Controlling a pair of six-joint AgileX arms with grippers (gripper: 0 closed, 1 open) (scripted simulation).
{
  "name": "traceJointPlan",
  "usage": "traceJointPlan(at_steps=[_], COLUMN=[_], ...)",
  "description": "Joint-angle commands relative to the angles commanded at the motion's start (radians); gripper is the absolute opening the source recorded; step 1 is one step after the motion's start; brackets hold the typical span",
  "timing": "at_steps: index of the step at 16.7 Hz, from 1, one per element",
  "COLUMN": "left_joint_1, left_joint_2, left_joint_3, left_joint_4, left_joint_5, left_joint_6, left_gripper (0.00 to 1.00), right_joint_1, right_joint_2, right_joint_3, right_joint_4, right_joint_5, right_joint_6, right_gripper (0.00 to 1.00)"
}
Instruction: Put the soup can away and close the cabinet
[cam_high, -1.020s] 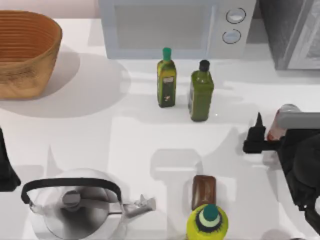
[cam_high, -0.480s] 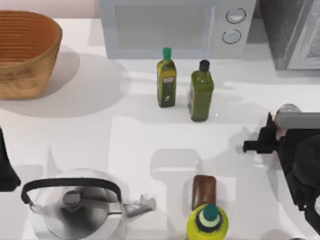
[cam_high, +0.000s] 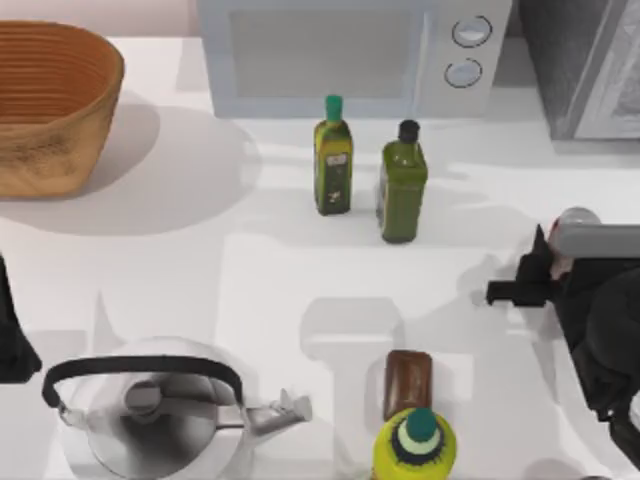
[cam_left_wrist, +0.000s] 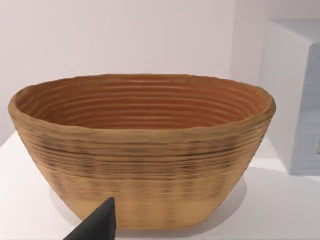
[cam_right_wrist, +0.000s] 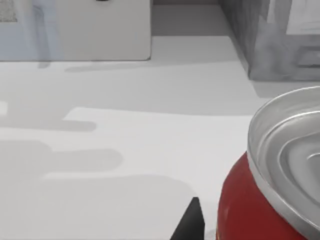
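While upright, soup can (cam_right_wrist: 250, 210) touches right hand (cam_high: 545, 262).

Surface: white table (cam_high: 250, 290).
Upper left: woven basket (cam_high: 50, 105).
Upper centre: microwave (cam_high: 350, 55), two oil bottles (cam_high: 333, 160).
Upper right: cabinet (cam_high: 585, 65).
Right edge: soup can (cam_high: 570, 225).
Lower left: kettle (cam_high: 150, 415).
Lower centre: brown jar (cam_high: 407, 383), yellow bottle (cam_high: 415, 445).

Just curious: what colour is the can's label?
Red, clearest in the right wrist view: can.

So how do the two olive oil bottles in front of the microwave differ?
The left oil bottle has a teal-green cap and a yellowish label; the right oil bottle has a black cap and is plain dark green. The left one looks slimmer and stands closer to the microwave; the right one looks wider. Both stand upright, apart.
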Motion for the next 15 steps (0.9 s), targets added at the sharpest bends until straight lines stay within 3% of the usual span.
traceJointPlan(at_steps=[7, 15], left_joint_1=[0.000, 0.000], left_joint_2=[0.000, 0.000], left_joint_3=[0.000, 0.000], left_joint_4=[0.000, 0.000], left_joint_5=[0.000, 0.000], left_joint_6=[0.000, 0.000], left_gripper=[1.00, 1.00], right_joint_1=[0.005, 0.015], right_joint_2=[-0.104, -0.551], right_joint_3=[0.020, 0.078], right_joint_4=[-0.096, -0.609], right_joint_5=[-0.007, -0.020], right_joint_6=[0.004, 0.000], right_gripper=[0.00, 0.00])
